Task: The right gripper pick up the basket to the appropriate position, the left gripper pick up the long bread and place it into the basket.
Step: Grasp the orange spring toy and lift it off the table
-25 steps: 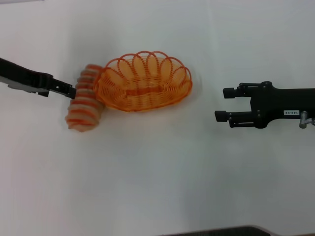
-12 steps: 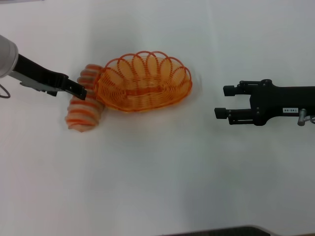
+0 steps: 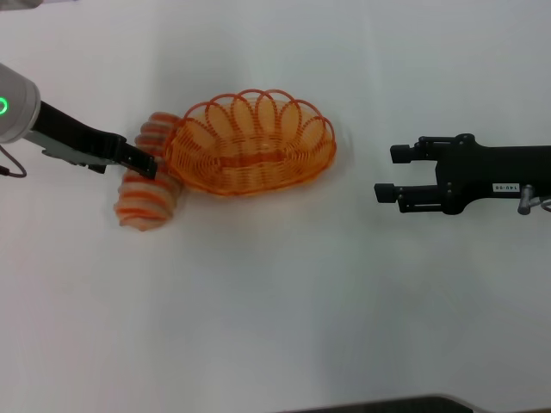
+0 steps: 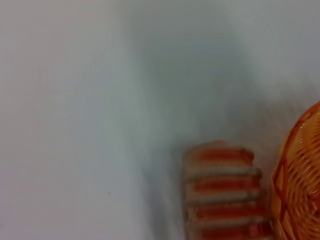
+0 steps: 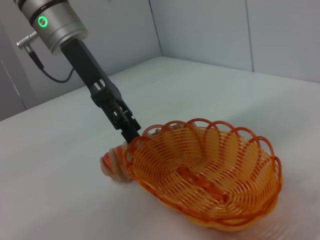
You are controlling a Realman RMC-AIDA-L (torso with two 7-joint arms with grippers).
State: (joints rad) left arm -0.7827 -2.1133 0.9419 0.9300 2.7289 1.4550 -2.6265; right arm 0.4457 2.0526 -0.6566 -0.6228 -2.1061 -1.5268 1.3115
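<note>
Hovering with fingers spread and nothing held, the right gripper [image 3: 385, 174] waits well clear of the basket [image 3: 250, 143]. Beyond it, the long bread [image 3: 148, 191] touches the rim, left gripper [image 3: 146, 165] over it, grip unclear.

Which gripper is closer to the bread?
The left gripper. It hovers right over the bread. The right gripper waits far off, past the basket.
</note>
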